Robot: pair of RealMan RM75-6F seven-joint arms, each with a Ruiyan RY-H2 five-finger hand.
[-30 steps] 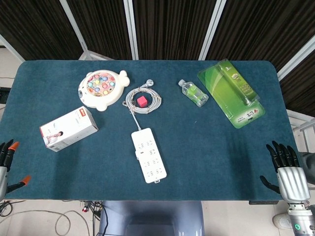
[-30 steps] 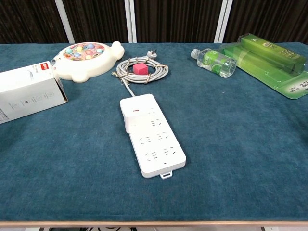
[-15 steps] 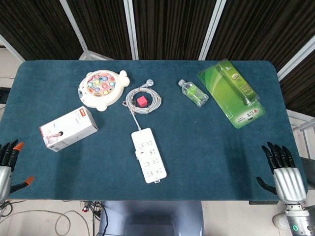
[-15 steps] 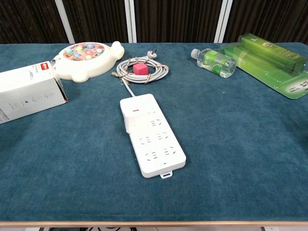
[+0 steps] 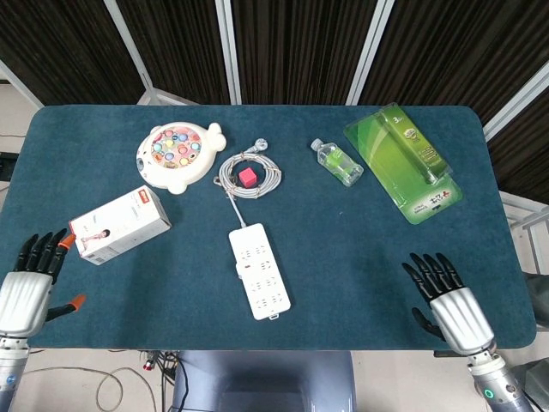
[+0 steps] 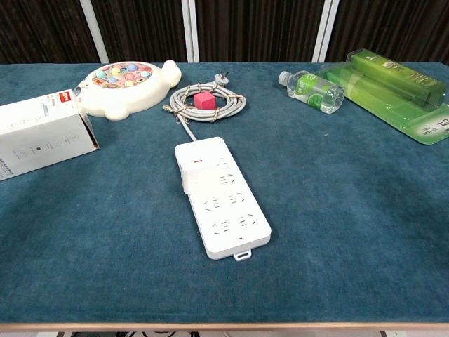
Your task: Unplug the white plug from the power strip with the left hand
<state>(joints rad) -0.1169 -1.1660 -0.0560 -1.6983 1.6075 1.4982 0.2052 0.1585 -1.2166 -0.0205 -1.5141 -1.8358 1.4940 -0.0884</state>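
A white power strip (image 5: 259, 270) lies at the middle of the blue table, also seen in the chest view (image 6: 223, 196). A small white plug (image 5: 241, 271) sits in a socket at the strip's left edge, and shows as a raised block (image 6: 188, 175) in the chest view. My left hand (image 5: 28, 286) hovers at the table's front left corner, fingers spread and holding nothing, far left of the plug. My right hand (image 5: 449, 304) is at the front right, likewise spread and holding nothing. Neither hand shows in the chest view.
The strip's grey cable (image 5: 247, 177) is coiled behind it around a pink cube (image 5: 248, 177). A white box (image 5: 119, 225) lies between my left hand and the strip. A round toy (image 5: 178, 154), a bottle (image 5: 337, 161) and a green package (image 5: 403, 163) lie at the back.
Both hands have moved inward from the table's outer corners, the left to the right and the right to the left and over the table. Nothing on the table has moved.
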